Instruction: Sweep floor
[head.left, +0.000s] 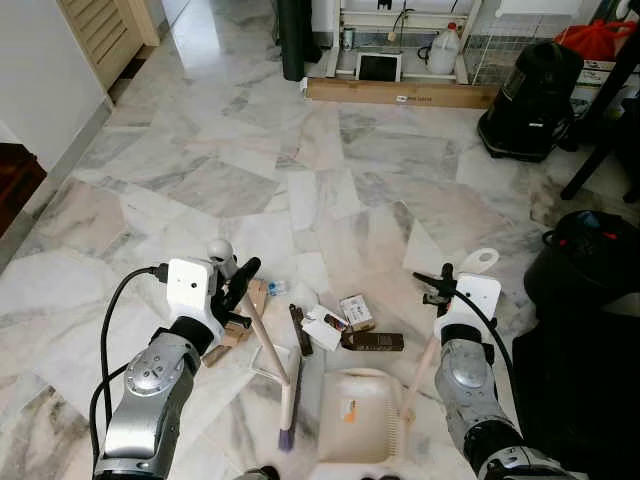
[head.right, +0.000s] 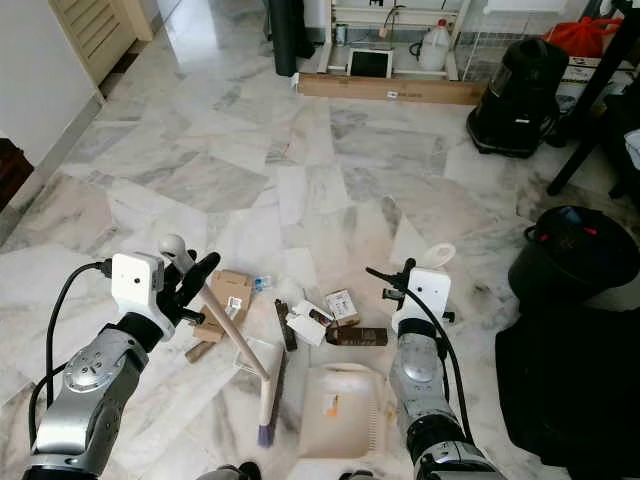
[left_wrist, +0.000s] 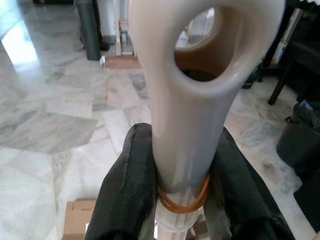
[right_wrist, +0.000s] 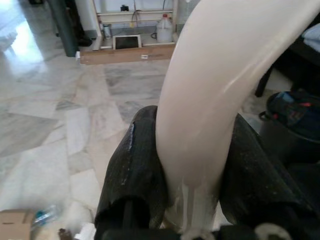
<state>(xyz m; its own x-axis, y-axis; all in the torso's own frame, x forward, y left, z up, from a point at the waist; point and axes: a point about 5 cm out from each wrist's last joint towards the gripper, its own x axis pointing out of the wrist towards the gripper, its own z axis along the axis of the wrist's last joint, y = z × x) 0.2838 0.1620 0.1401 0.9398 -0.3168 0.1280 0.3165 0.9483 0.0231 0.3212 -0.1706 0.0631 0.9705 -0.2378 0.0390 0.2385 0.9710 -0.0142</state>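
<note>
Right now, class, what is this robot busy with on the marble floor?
It is sweeping. The left gripper is shut on the broom handle, the right gripper on the dustpan handle. The dustpan sits on the floor just short of the litter: small boxes and wrappers not yet swept in.

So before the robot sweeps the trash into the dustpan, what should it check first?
1. Left gripper shut on the broom handle: ok.
2. Right gripper shut on the dustpan handle: ok.
3. Dustpan sits on the floor, mouth toward the trash: not ok, it faces left, toward the broom head.
4. Broom head is behind the trash: not ok, it lies beside the dustpan, nearer the robot than the wrappers.
5. Cardboard box within the broom's reach: cannot tell.
</note>
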